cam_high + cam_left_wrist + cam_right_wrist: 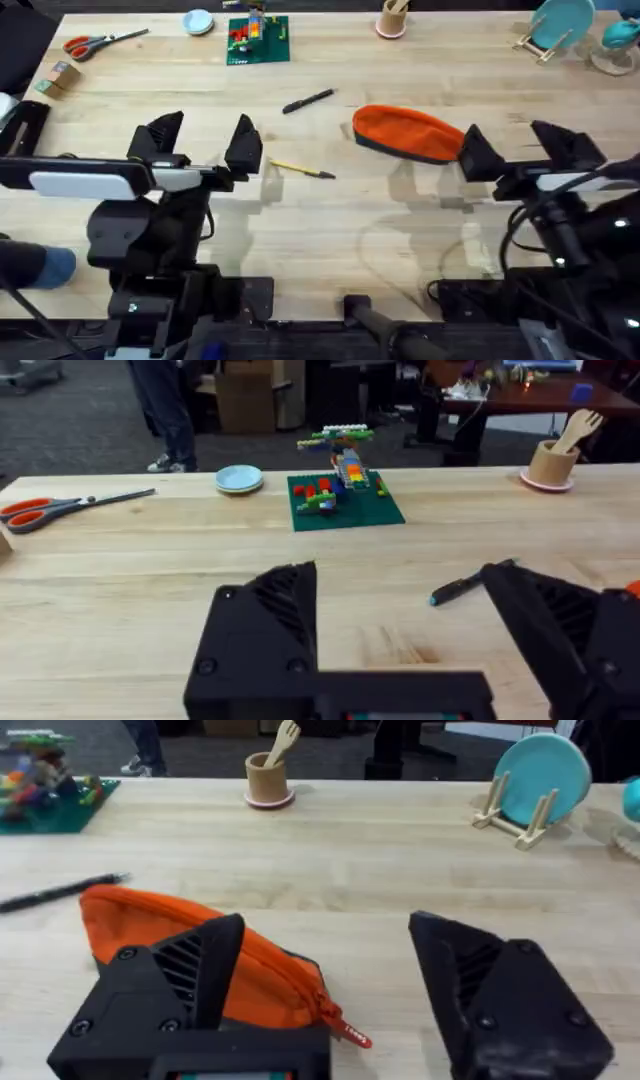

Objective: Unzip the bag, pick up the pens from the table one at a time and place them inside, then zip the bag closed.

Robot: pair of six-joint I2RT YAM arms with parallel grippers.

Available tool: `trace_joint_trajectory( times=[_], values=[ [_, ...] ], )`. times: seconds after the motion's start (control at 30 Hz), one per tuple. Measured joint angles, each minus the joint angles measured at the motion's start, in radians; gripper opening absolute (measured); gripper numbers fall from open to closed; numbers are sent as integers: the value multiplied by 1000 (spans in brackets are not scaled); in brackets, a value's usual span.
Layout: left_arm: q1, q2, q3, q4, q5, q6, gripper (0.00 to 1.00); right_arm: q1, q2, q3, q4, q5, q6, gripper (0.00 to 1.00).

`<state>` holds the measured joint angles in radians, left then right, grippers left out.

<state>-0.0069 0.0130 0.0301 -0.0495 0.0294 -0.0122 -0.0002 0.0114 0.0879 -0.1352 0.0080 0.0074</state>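
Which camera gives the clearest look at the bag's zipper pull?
The right wrist view: the bag lies close, and its red zipper pull sticks out at one end. The overhead view shows most of the bag but no pull detail. The left wrist view catches an orange sliver at the edge.

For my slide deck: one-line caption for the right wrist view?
Open right end effector poised over the orange bag, black pen beyond.

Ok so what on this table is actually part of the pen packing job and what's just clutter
Part of the job:
orange fabric zip pouch
slim black pen
slim yellow pen with dark tip

Just lying about:
orange-handled scissors
green brick-toy baseplate
small pale blue dish
tan cup with wooden utensil
teal plate on wooden stand
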Motion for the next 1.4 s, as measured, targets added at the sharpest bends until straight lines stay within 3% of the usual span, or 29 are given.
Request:
trace_joint_trajectory(
  times=[0.2, 0.47, 0.73, 0.93, 1.1, 1.27, 1.4],
  values=[
    [0, 127, 117, 0, 18, 0, 993, 0, 97, 186, -109, 7, 16, 995],
    [0, 446, 348, 1, 117, 0, 993, 0, 333, 453, -263, -4, 52, 996],
    [0, 790, 600, 1, 326, 0, 993, 0, 619, 744, -456, -99, 65, 996],
    [0, 993, 786, -28, 565, 19, 993, 0, 789, 929, -595, -161, 68, 996],
    [-12, 1096, 897, -165, 693, 108, 993, 0, 863, 1018, -651, -178, 68, 996],
    [-59, 1138, 967, -305, 738, 262, 993, 0, 885, 1030, -659, -207, 68, 996],
    [-94, 1144, 1004, -352, 753, 387, 992, 0, 885, 1030, -660, -237, 68, 996]
  ],
)
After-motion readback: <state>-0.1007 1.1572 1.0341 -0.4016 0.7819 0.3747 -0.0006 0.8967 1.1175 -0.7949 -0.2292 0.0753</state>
